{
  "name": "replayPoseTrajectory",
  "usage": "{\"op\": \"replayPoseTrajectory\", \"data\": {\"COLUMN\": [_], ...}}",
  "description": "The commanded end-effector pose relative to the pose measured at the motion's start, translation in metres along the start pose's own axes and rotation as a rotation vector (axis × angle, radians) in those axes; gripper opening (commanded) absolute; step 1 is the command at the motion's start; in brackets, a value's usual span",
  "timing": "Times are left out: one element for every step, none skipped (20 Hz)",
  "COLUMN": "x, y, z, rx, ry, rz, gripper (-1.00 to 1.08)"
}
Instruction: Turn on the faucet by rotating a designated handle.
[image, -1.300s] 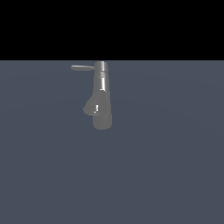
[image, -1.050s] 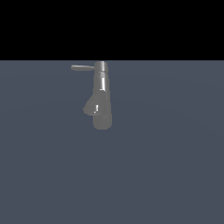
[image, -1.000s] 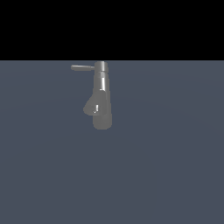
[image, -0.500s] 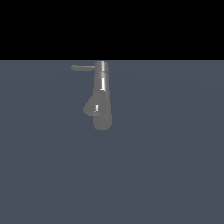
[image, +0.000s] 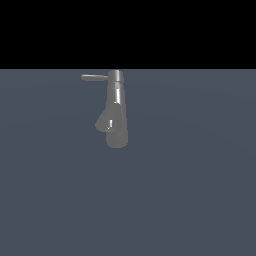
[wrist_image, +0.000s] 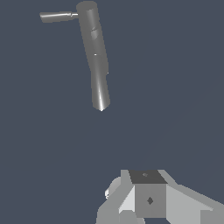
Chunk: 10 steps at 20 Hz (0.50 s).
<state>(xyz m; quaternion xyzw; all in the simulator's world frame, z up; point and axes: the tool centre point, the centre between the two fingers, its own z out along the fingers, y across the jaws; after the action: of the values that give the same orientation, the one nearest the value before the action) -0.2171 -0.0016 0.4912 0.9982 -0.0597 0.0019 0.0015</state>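
Nothing has shifted in the exterior view since earlier frames. Faucet (image: 116, 112) upright on grey floor (image: 200, 190), toward its far edge; handle (image: 94, 77) juts toward the exterior view's left. Gripper (wrist_image: 151, 199) well apart from faucet; grasp state cannot be told.

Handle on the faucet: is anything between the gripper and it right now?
Nothing visible. In the wrist view only bare grey surface lies between the gripper and the handle jutting from the faucet top. The exterior view shows no other object either; the gripper is out of frame there.
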Motion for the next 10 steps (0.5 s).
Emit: {"op": "replayPoseTrajectory", "data": {"x": [0.009, 0.014, 0.019, 0.024, 0.029, 0.035, 0.041, 0.047, 0.053, 0.059], "y": [-0.003, -0.004, -0.005, -0.007, -0.009, -0.011, -0.013, -0.015, -0.017, -0.019], "z": [0.0, 0.0, 0.0, 0.0, 0.0, 0.0, 0.001, 0.002, 0.002, 0.003], "rx": [-0.008, -0.012, -0.016, -0.02, -0.024, -0.028, -0.033, -0.037, -0.041, -0.045], "ry": [-0.002, -0.002, -0.003, -0.003, -0.003, -0.004, -0.004, -0.004, -0.004, -0.004], "rz": [0.034, 0.05, 0.066, 0.084, 0.103, 0.123, 0.143, 0.164, 0.184, 0.205], "gripper": [-1.0, -1.0, -1.0, -1.0, -1.0, -1.0, -1.0, -1.0, -1.0, -1.0]}}
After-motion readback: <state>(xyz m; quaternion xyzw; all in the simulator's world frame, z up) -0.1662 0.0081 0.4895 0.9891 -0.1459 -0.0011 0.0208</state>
